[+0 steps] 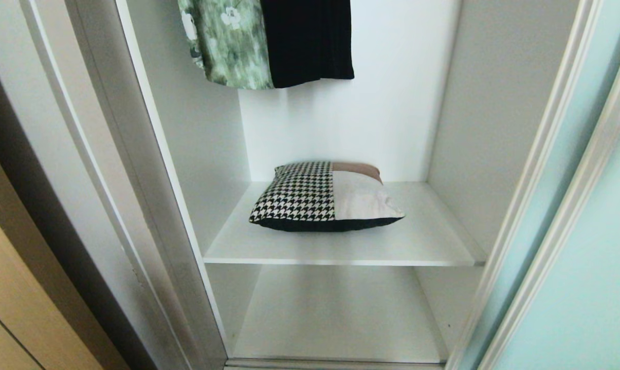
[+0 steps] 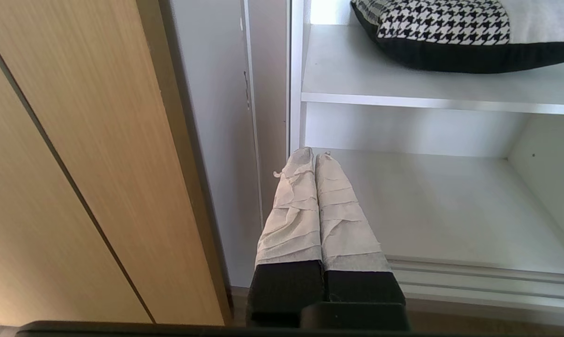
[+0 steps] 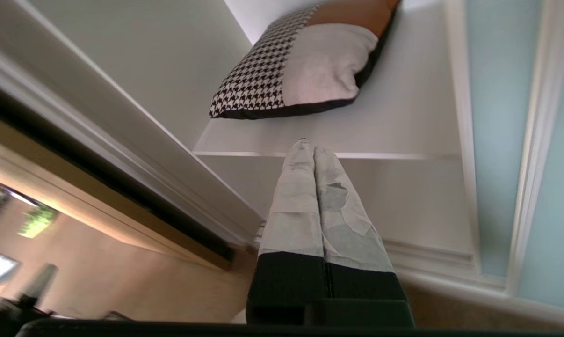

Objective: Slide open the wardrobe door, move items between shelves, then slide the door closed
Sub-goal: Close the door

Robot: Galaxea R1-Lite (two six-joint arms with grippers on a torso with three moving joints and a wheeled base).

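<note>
Frosted blue-green glass of the sliding wardrobe door (image 1: 593, 288) is sitting off to the right, so the bay is standing open; door-opening step looks done, and I'm reading the item move as the step in hand.

The cushion (image 1: 323, 198) (houndstooth, beige and tan patches, black underside) is lying flat on the upper shelf (image 1: 433, 246), roughly centred, clear of both side walls. The lower shelf (image 1: 341, 313) is showing nothing on it.

Right gripper (image 3: 308, 149) is pointing at the upper shelf's front edge, short of the cushion, taped fingers (image 3: 297, 196) pressed together, holding nothing. Left gripper (image 2: 314, 157) is sitting low by the left frame, fingers likewise together and empty.

Advice for the grab: fingers need opening before closing in. Aiming for the near black edge or a front corner looks best, with a pinch through the soft filling rather than the top face. Lifting before pulling should stop it dragging over the shelf lip.

Orientation: long axis is running left-right, parallel to the shelf front; houndstooth end is pointing left, beige end right, slightly skewed with the left corner nearer the front.
</note>
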